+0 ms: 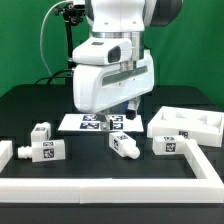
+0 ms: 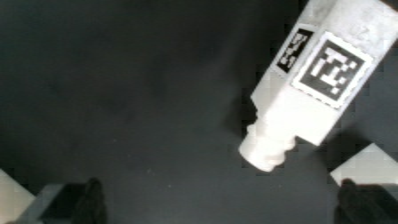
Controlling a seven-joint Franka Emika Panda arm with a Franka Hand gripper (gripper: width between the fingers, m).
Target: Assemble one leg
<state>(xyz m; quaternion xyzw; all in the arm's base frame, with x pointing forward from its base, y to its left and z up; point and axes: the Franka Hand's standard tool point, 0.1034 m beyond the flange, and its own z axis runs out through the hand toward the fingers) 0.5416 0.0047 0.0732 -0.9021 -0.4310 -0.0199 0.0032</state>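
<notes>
Several white legs with tag stickers lie on the black table: two at the exterior view's left (image 1: 41, 132) (image 1: 44, 152), one in the middle (image 1: 123, 144) and one further right (image 1: 168, 144). My gripper (image 1: 125, 110) hangs open and empty above and just behind the middle leg. In the wrist view a leg (image 2: 313, 80) lies slanted on the table, its tag facing up and its narrow rounded end (image 2: 267, 152) towards my gripper (image 2: 217, 205). The two dark fingers (image 2: 75, 200) stand wide apart and the leg is beyond them, not between them.
The large flat white square panel with a raised rim (image 1: 205, 132) lies at the exterior view's right. The marker board (image 1: 78, 122) lies behind the middle leg. A long white border rail (image 1: 100, 184) runs along the front and up both sides.
</notes>
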